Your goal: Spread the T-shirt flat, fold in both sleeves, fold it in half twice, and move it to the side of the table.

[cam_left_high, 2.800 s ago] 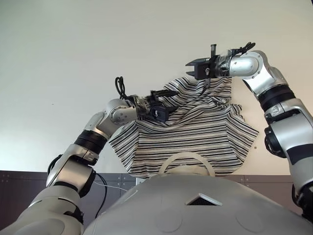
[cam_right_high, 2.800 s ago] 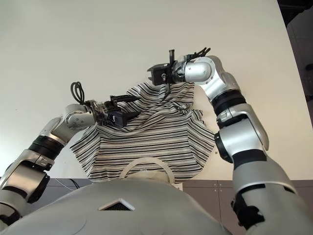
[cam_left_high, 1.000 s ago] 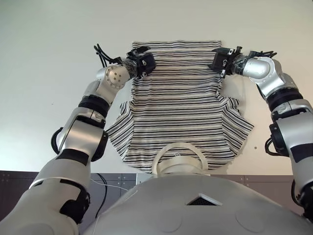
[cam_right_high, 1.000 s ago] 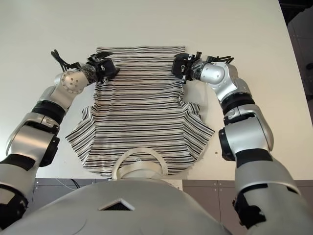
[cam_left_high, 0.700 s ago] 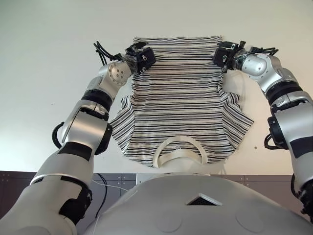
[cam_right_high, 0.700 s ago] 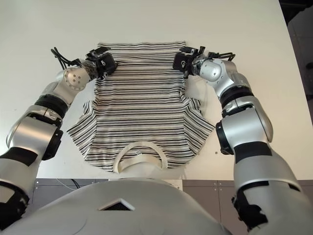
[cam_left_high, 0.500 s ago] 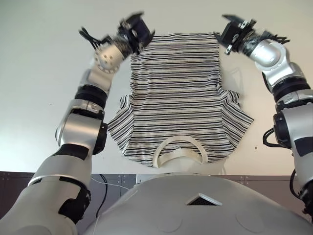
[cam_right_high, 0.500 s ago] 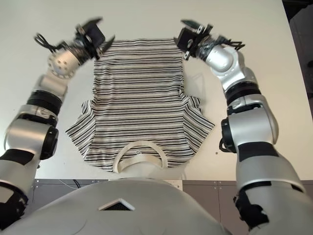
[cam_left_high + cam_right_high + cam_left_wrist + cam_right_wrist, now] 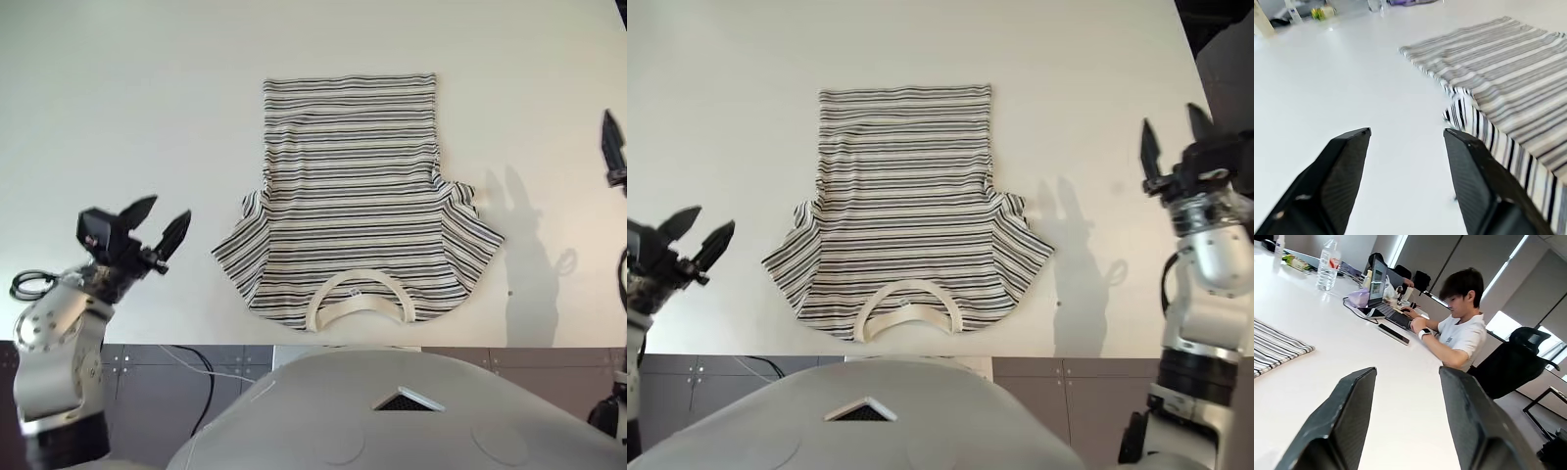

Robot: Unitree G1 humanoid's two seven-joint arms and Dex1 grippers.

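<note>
T-shirt: the black-and-white striped T-shirt (image 9: 351,196) with a cream ribbed collar (image 9: 358,299) lay flat on the white table (image 9: 118,98). Its collar pointed toward the robot, its hem lay at the far end, and both short sleeves were spread out to the sides.
Left gripper: the left gripper (image 9: 168,208) hung to the left of the shirt's left sleeve, well apart from it and close to the table's near edge; its jaws were half open and held nothing.
Right gripper: the right gripper (image 9: 1169,117) hung to the right of the shirt, well apart from it; its jaws were spread and held nothing.
Surroundings: far along the table stood a clear plastic water bottle (image 9: 1328,265) and an open dark laptop (image 9: 1376,281), with a slim dark flat object (image 9: 1393,334) lying near the laptop. A black office chair (image 9: 1518,362) stood beyond the table.
Between grippers and shirt: white tabletop on either side.
Edges: the collar lay just inside the near edge. The table's right edge ran close by the right gripper, with dark floor beyond.
Open room: the tabletop stretched wide to the left of the shirt and beyond the hem, with a narrower strip on the right.
</note>
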